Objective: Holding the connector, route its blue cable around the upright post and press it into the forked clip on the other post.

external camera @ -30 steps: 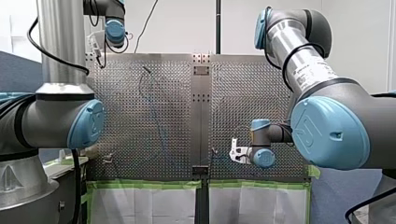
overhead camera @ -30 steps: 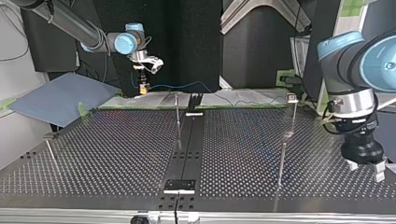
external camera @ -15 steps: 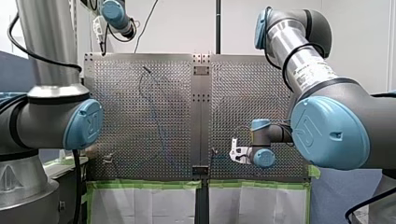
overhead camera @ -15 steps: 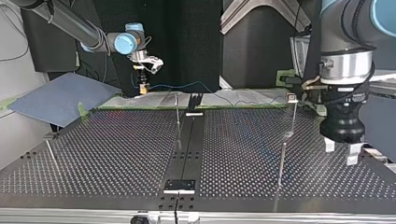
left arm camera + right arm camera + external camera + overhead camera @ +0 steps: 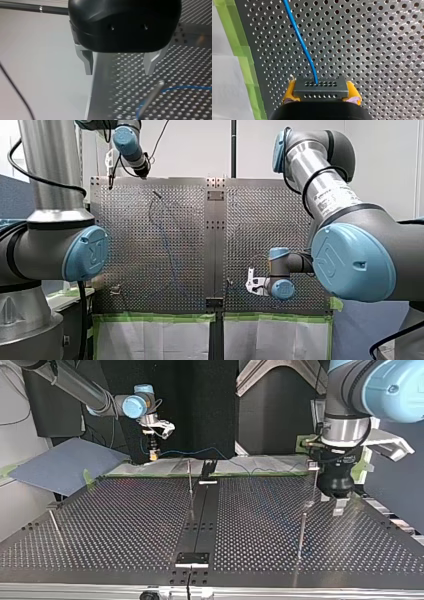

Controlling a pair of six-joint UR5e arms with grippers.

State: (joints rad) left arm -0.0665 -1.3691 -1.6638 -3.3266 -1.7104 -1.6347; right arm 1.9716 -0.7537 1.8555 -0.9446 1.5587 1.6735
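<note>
Currently my right tool is clamping the connector at the top view's upper left, its blue cable trailing ahead; my left tool is hanging wide, empty. Routing is only starting, I judge: next, looping around the post.

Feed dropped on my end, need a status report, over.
Right gripper shut on connector, blue cable running over the table. Left gripper open, empty, by the plain upright post. Nothing seen in the way.

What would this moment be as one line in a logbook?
my right end effector: shut on connector | blue cable: runs from connector over table | my left end effector: open, empty, near post
</note>
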